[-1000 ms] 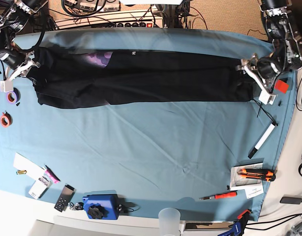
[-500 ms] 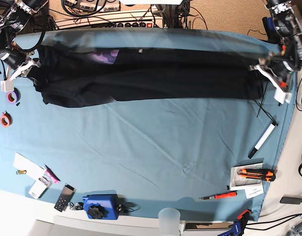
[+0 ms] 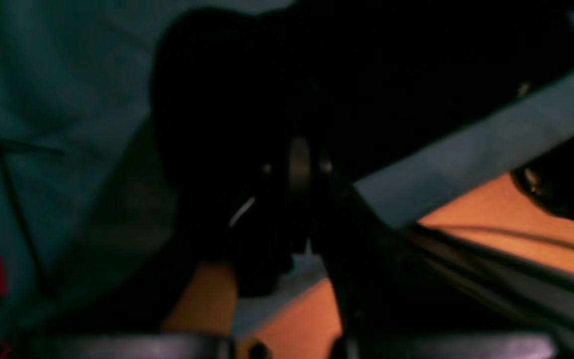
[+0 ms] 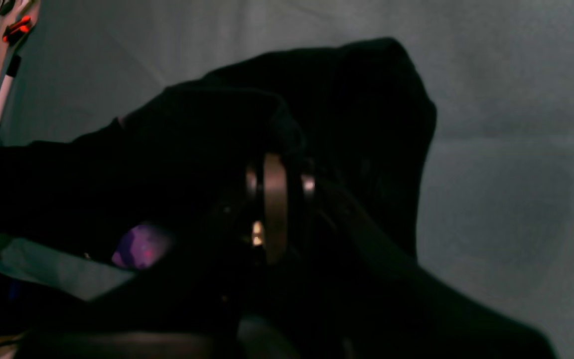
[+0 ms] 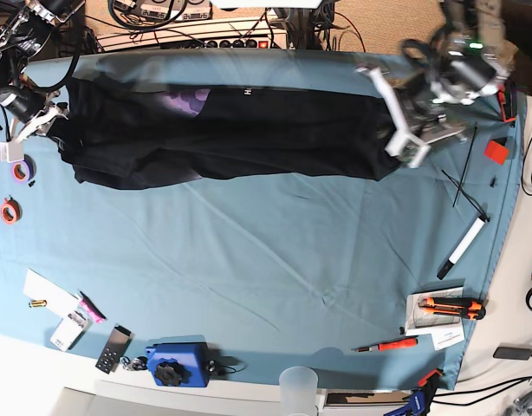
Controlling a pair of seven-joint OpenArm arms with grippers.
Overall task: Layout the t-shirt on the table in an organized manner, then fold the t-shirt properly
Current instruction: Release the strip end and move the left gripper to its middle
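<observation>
The black t-shirt [image 5: 249, 130] lies as a long band across the far part of the teal table [image 5: 266, 260], with its purple print [image 5: 184, 100] showing near the far left. My left gripper [image 5: 396, 121], blurred by motion, is shut on the shirt's right end; in the left wrist view the left gripper [image 3: 299, 164] pinches black fabric [image 3: 227, 99]. My right gripper [image 5: 56, 113] is shut on the shirt's left end; in the right wrist view the right gripper [image 4: 274, 199] is buried in black cloth [image 4: 357, 124] beside the purple print [image 4: 140, 249].
A marker [image 5: 463, 245], a thin black stick [image 5: 461, 186] and a red piece [image 5: 496, 150] lie at the right edge. An orange knife [image 5: 452, 305] and a red screwdriver [image 5: 386, 346] are front right. A blue device [image 5: 175, 362], a cup [image 5: 298, 386] and tape rolls [image 5: 15, 186] line the front and left.
My left gripper has swung from the table's right edge toward the middle, carrying the shirt's right end with it, so the band is shorter. The right gripper has stayed put.
</observation>
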